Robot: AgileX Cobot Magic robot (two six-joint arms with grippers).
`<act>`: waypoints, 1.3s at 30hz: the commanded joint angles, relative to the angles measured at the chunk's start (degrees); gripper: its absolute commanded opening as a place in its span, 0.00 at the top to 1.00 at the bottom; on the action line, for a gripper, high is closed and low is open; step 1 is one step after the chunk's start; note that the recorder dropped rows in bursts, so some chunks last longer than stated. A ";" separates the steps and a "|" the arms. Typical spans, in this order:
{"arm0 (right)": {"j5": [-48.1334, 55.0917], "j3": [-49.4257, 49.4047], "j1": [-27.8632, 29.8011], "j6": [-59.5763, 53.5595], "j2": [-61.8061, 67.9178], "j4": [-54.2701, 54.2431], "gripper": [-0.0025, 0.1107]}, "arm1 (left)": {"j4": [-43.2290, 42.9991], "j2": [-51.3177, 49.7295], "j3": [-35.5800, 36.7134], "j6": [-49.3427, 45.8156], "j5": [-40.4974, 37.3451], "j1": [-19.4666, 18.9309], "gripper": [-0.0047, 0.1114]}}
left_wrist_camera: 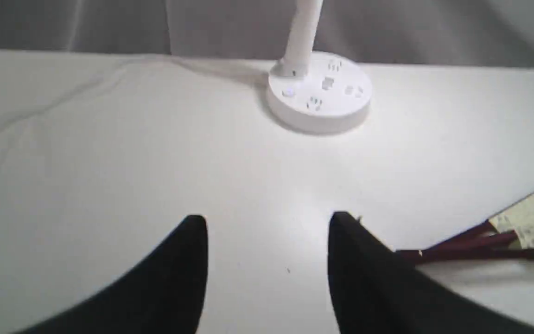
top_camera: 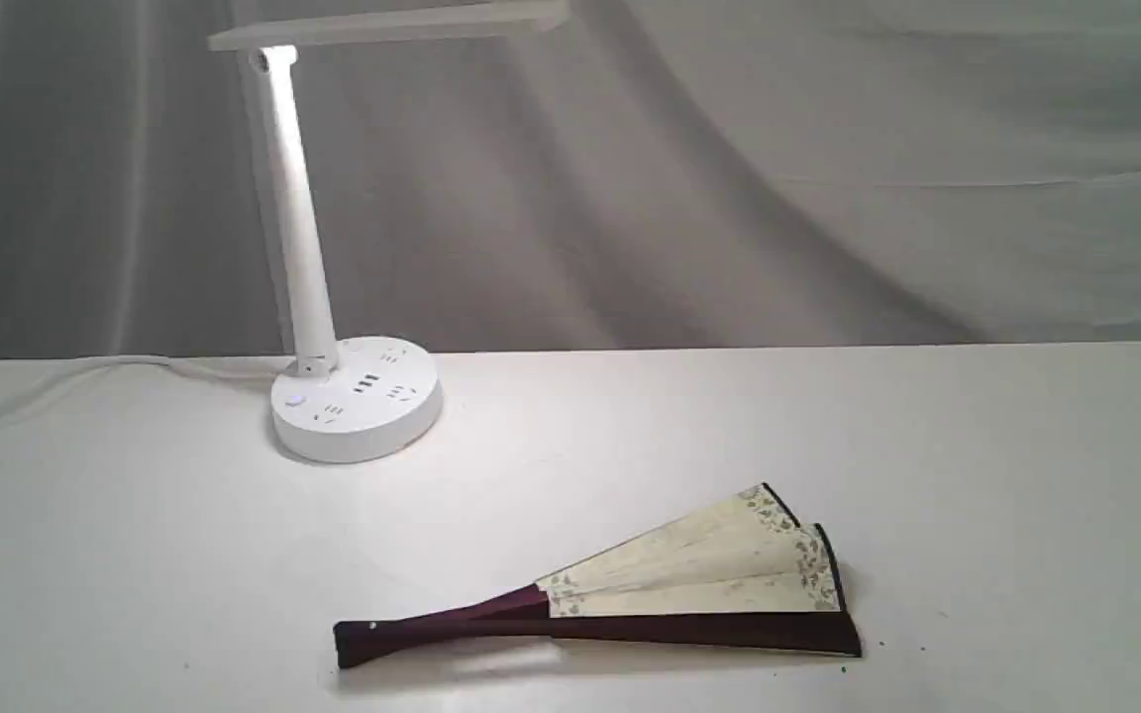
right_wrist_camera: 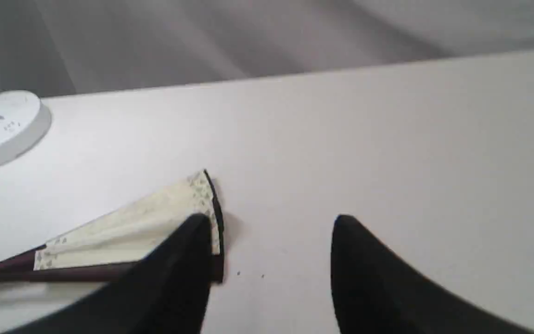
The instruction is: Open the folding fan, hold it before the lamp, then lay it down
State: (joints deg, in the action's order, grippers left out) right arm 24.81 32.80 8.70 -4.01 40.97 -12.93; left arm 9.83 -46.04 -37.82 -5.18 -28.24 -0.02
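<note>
The folding fan [top_camera: 670,584] lies on the white table near the front, only slightly spread, its maroon handle end pointing left and its cream pleats to the right. The lamp [top_camera: 333,297] stands lit at the back left, its round base on the table. No gripper shows in the exterior view. In the left wrist view my left gripper [left_wrist_camera: 269,222] is open above bare table, with the fan [left_wrist_camera: 503,236] handle just beside one finger and the lamp [left_wrist_camera: 318,88] base ahead. My right gripper [right_wrist_camera: 271,222] is open over the fan [right_wrist_camera: 132,227], near its outer pleated end.
The lamp's white cord [top_camera: 85,371] trails left across the back of the table. A grey cloth backdrop [top_camera: 729,198] hangs behind the table [top_camera: 977,495]. The lamp [right_wrist_camera: 3,125] base shows at the edge of the right wrist view.
</note>
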 commanded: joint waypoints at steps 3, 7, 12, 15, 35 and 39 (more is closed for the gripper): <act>1.04 0.61 -0.11 -8.71 10.06 -7.30 0.58 | 9.43 -13.71 -4.64 -12.12 -3.93 0.26 0.59; 1.54 0.61 -0.11 -12.21 14.75 -11.76 0.58 | 15.04 -22.54 -7.37 -16.50 -6.61 0.51 0.59; 3.06 0.61 -0.11 -12.21 17.47 -13.36 0.58 | 9.61 -31.26 -9.74 -16.12 -6.49 6.33 0.59; 3.28 0.61 -0.11 -12.31 17.93 -13.36 0.58 | 7.84 -36.24 -10.98 -15.95 -4.07 10.97 0.59; 3.19 -0.84 -0.11 -12.67 17.93 -14.28 0.58 | 8.04 -64.43 -25.87 -17.78 3.09 18.96 0.44; 2.40 -1.43 -0.11 -12.67 17.93 -14.41 0.58 | 8.04 -67.52 -26.75 -17.94 4.76 18.96 0.44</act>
State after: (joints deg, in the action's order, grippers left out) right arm 28.30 31.65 8.70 -16.19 58.89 -26.88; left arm 17.64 -112.84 -64.02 -22.91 -24.59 18.65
